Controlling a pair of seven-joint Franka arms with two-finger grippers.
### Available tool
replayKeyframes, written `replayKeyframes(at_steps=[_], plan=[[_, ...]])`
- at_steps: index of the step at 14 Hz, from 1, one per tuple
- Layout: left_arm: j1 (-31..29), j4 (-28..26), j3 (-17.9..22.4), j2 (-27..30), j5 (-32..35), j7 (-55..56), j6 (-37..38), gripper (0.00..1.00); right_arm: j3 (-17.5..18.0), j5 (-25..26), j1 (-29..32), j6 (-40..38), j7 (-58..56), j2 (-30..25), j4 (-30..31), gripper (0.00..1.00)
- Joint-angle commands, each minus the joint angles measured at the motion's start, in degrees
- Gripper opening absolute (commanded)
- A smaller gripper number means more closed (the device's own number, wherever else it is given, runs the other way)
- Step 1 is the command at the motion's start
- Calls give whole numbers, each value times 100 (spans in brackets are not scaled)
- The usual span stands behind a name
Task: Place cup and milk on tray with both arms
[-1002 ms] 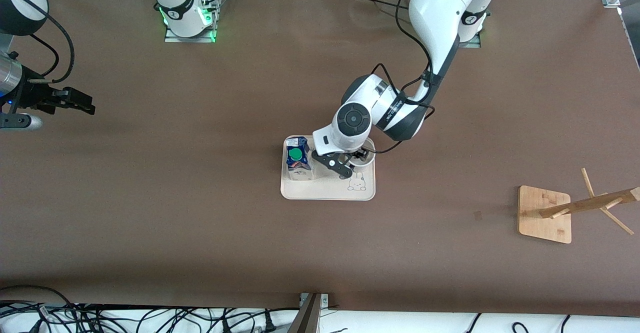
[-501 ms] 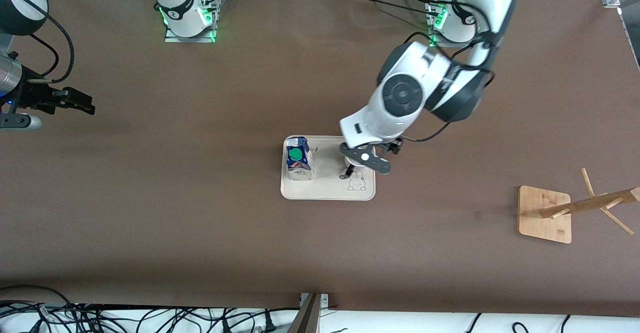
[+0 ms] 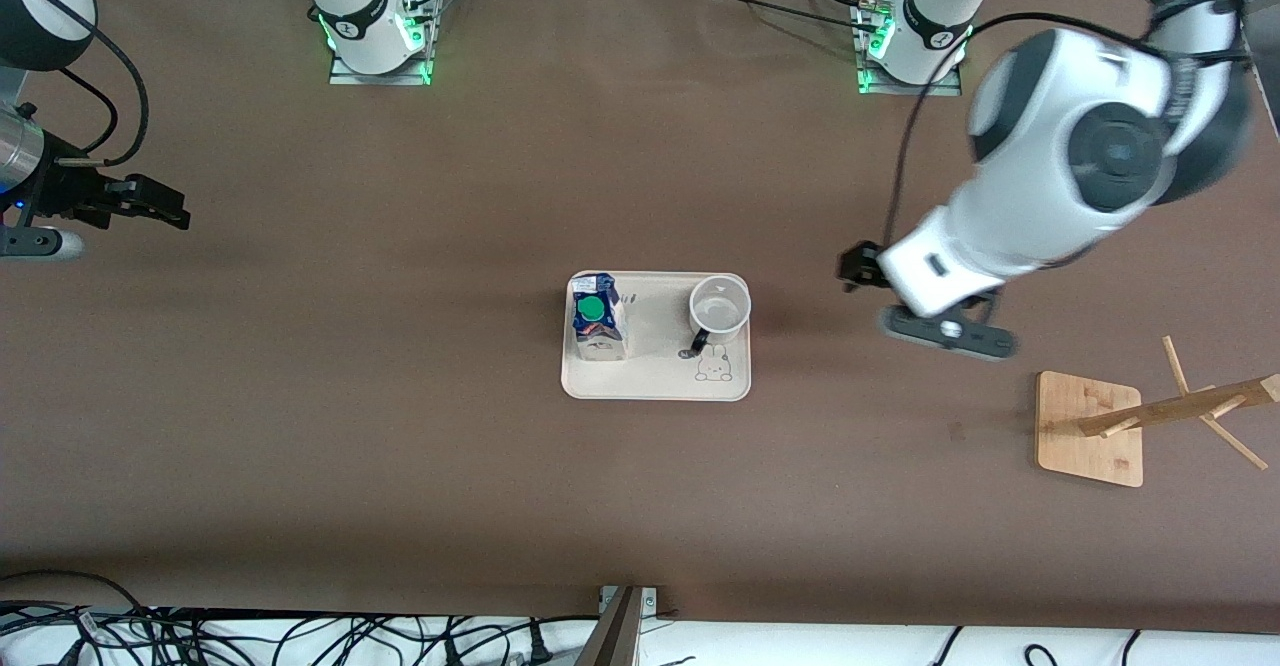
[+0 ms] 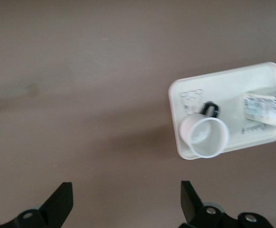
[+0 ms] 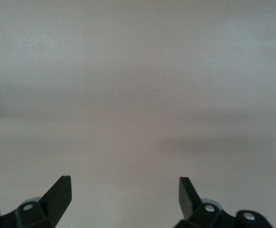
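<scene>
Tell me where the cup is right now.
The cup stands upright on the tray, at the end toward the left arm, beside the milk and just above the rabbit drawing in the front view.

Two white jointed arms with dark grey joint caps and looping black cables; bases glow green. Black grippers, left gripper and right gripper, show silver screws.

The cream tray with its rabbit drawing lies flat mid-table. On it, the white cup stands upright toward the left arm's end, black handle facing the front camera. The blue-and-white milk carton stands upright at the tray's right-arm end, green cap up.
</scene>
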State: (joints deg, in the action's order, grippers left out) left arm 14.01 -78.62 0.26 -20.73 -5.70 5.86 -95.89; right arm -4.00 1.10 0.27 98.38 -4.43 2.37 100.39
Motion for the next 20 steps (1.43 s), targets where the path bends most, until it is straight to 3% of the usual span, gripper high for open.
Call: replayKeyframes(at_steps=[1,4,20], plan=[[-65,-277,421,402,43,-50,175,100,40,14,35,6,30,-26,-19,100],[-83,-242,747,578,26,-59,132,100,40,14,35,-3,38,-35,-19,100],[-320,-163,730,579,131,20,325,100,40,22,26,-3,30,-26,-19,100]])
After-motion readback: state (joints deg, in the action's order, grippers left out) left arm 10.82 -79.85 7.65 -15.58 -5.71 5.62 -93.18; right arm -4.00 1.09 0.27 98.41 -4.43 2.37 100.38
